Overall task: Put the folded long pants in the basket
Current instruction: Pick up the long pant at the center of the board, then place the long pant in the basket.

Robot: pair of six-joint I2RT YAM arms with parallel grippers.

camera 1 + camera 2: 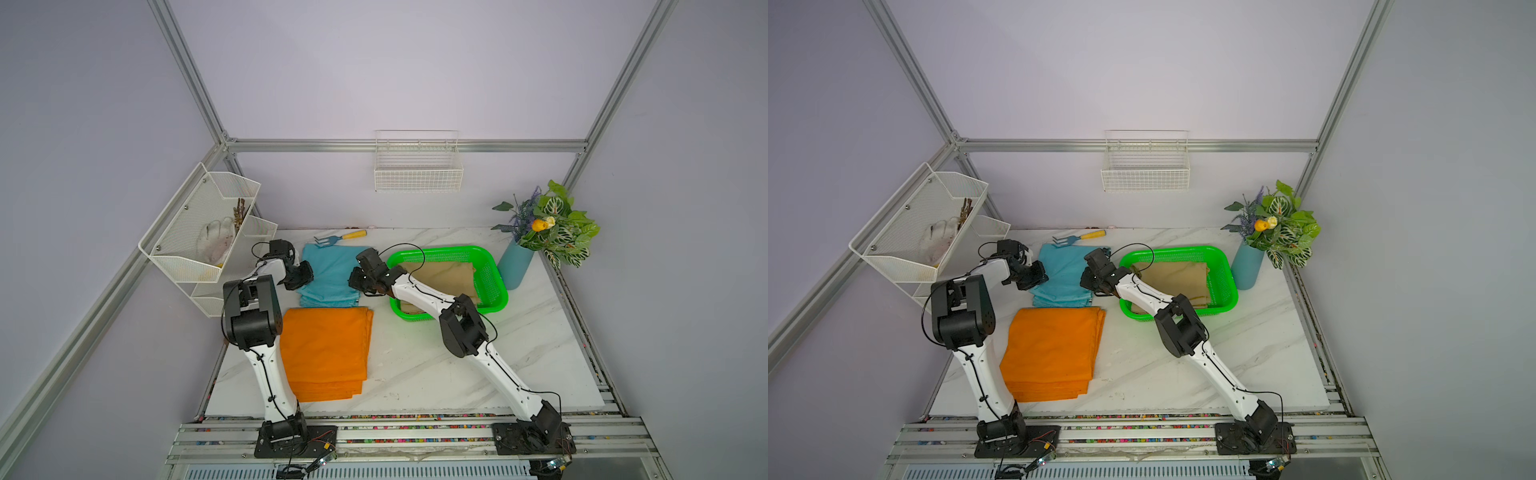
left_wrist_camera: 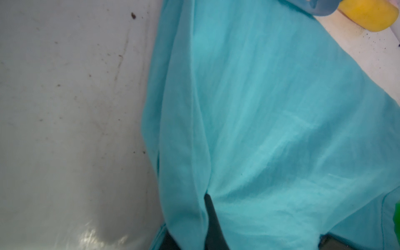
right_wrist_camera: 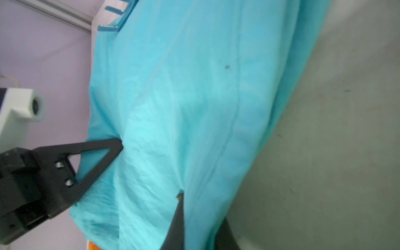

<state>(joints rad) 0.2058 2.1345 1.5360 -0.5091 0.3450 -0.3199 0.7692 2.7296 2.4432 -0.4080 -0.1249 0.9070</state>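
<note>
Two hands share this step: the left hand [image 1: 306,275] and the right hand [image 1: 356,281] are each pressed together on a pinch of the light blue pants [image 1: 332,266], at opposite side edges. The cloth sits at the back of the table [image 1: 457,365], between the orange pants [image 1: 326,349] and a garden fork [image 1: 340,237]. To do it well, I'd say both should rise level and together, keeping the stack taut so no layer slips out. They should then clear the rim of the green basket [image 1: 440,250] and lay it flat on the tan pants [image 1: 449,274] already inside. Cloth puckers at a dark fingertip [image 3: 180,207], so the bite looks shallow.
</note>
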